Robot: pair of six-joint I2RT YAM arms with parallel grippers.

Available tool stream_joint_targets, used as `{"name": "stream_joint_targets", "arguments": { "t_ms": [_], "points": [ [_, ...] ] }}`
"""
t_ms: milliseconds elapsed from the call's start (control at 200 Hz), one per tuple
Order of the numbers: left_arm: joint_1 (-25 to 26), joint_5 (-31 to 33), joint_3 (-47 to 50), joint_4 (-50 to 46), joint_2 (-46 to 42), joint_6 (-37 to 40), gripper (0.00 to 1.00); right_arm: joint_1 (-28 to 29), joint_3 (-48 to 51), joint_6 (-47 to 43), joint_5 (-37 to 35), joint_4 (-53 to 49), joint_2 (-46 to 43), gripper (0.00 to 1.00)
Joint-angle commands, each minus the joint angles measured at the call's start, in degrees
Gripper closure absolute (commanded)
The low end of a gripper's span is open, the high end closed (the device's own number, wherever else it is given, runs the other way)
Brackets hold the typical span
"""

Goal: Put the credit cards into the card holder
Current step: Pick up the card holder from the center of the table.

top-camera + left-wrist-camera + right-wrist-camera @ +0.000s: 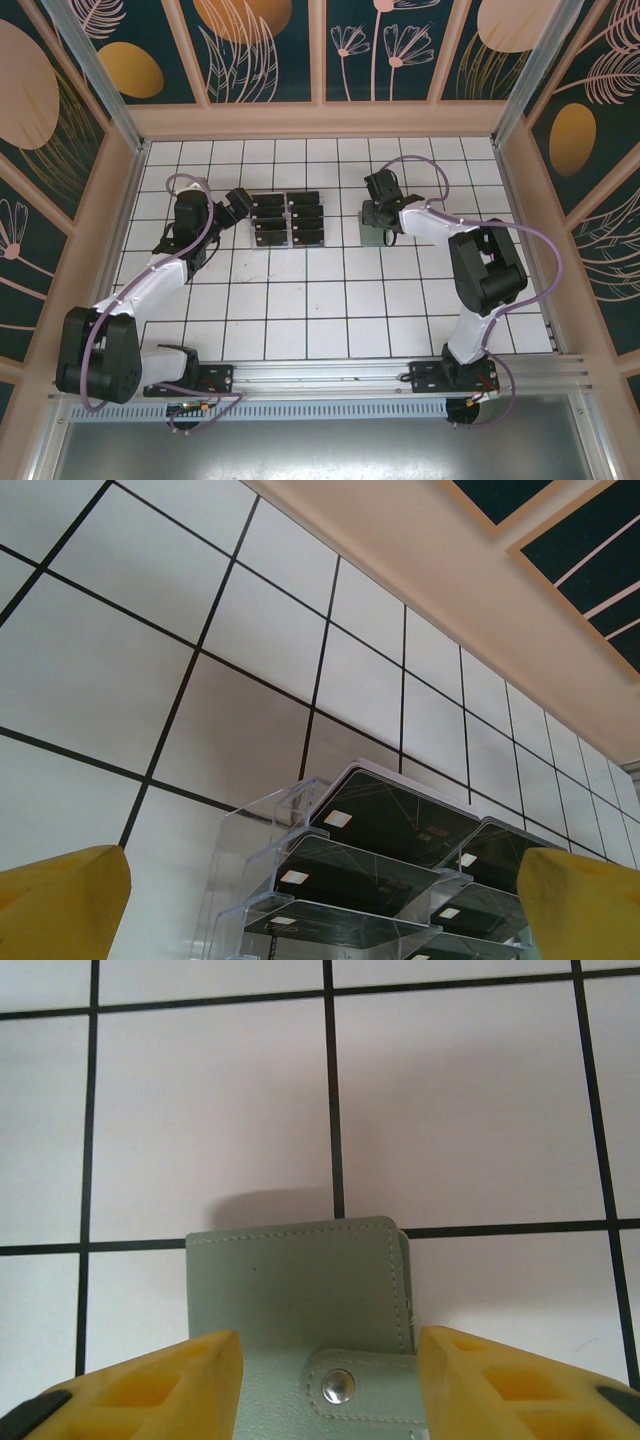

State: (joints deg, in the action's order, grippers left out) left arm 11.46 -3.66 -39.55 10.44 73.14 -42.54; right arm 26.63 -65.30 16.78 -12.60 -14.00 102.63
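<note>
Above: my left gripper (238,205), spread wide, sits just left of the clear rack (287,232) holding 2 columns of black credit cards (304,218). Right of the rack, my right gripper (378,222) overhangs the grey-green card holder (368,240). Left wrist: the rack stands directly ahead. Right wrist: my half-spread fingers (150,1385) straddle the stitched, snap-tabbed holder.

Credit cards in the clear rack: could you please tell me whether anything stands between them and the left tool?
No separate object does. The open left tool hangs just beside the clear rack, and the credit cards lie in its tiers; only the rack's own transparent walls partly shield them.
</note>
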Motion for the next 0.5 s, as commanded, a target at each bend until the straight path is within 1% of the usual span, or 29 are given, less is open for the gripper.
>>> {"name": "stream_joint_targets", "arguments": {
  "t_ms": [0, 495],
  "points": [
    [0.4, -0.4, -1.3, 1.5, 0.7, -0.7, 0.01, 0.3, 1.5, -0.6, -2.2, -1.1, -0.3, 0.51],
    [0.5, -0.3, -1.2, 2.0, 1.5, -0.7, 0.01, 0.5, 2.6, -0.9, -2.8, 0.0, 2.2, 0.55]
  ]
}}
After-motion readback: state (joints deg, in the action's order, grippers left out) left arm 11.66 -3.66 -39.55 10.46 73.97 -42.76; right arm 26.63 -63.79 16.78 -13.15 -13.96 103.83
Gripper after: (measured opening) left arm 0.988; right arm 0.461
